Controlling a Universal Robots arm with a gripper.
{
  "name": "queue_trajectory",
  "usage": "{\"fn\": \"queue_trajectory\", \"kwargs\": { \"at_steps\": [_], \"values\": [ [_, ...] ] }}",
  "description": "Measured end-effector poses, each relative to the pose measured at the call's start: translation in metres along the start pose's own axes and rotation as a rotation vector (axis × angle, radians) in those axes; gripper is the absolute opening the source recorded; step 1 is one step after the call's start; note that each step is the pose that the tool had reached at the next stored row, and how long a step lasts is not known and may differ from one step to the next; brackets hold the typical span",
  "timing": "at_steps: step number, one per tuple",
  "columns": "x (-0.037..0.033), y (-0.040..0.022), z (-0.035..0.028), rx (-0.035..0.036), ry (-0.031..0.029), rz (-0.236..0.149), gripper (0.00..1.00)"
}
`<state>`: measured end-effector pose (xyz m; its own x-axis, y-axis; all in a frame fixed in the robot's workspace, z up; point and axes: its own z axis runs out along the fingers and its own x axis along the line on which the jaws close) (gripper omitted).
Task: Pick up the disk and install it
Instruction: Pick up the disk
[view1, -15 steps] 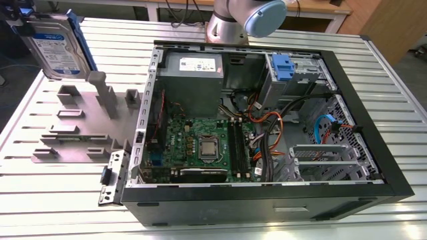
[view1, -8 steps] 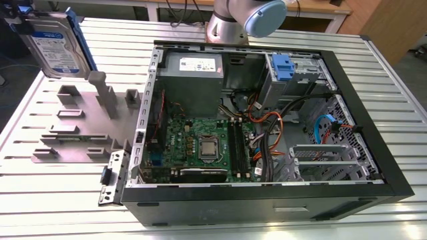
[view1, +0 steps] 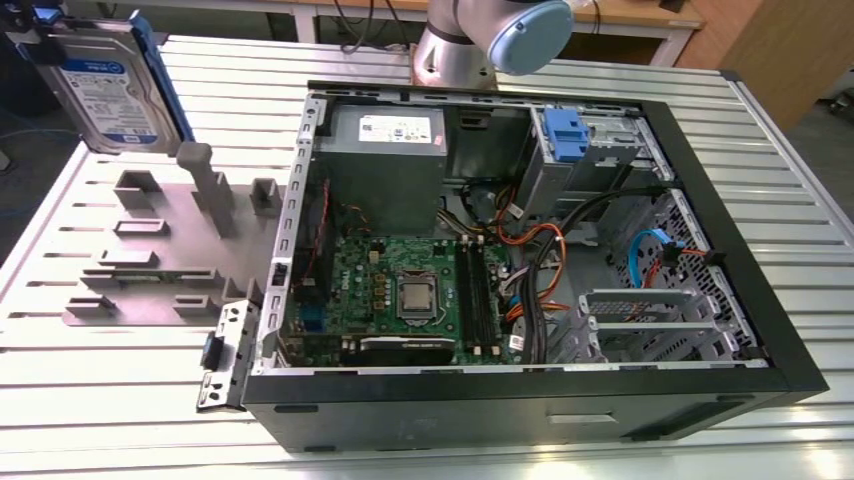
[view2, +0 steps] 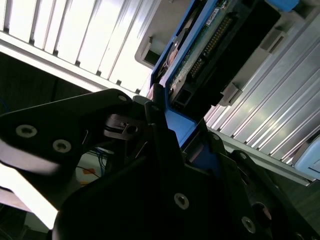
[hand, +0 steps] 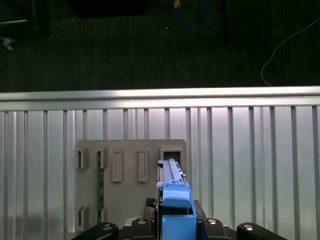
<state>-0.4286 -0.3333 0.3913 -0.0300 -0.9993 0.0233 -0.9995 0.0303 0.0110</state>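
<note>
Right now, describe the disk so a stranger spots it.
Find the open computer case, then the grey fixture plate on the exterior view's left. By its far end the disk is upright: silver, white-and-blue label, blue carrier frame, unlike the plain grey posts.

Open computer case (view1: 534, 405) on slatted table (view1: 120, 410); grey fixture plate (view1: 174, 240) beside it.

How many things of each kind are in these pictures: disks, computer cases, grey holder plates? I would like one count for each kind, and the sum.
disk, gripped by the hand: 1
open computer case: 1
grey holder plate: 1
Total: 3
</note>
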Motion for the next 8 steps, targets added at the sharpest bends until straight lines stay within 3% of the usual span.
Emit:
{"fn": "queue_trajectory", "kwargs": {
  "at_steps": [8],
  "values": [
    [0.0001, 0.0001, -0.0030, 0.0001, 0.0000, 0.000, 0.36]
  ]
}}
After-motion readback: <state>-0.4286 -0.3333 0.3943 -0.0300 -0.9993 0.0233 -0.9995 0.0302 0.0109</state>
